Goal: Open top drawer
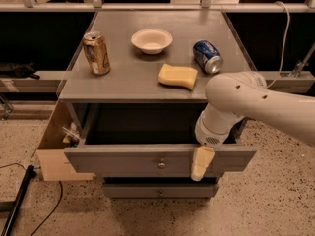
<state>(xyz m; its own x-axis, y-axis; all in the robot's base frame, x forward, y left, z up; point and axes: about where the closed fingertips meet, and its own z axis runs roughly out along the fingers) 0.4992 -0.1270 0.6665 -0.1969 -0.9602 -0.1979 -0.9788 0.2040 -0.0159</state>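
Observation:
The top drawer [118, 160] is a wide grey front panel with a small round metal knob [161, 164] at its centre. It stands pulled out from the grey cabinet, and its dark inside shows behind the panel. My gripper [201, 163] hangs from the white arm [246, 100] at the drawer's right part. Its cream end lies against the outside of the front panel, just right of the knob and reaching down from the panel's top edge.
On the cabinet top [133, 85] stand a gold can [97, 53], a white bowl [152, 40], a yellow sponge [177, 76] and a blue can [207, 56] on its side. A lower drawer front [160, 191] is closed. An open cardboard box [51, 156] stands at the left, with a black cable [17, 205] on the floor.

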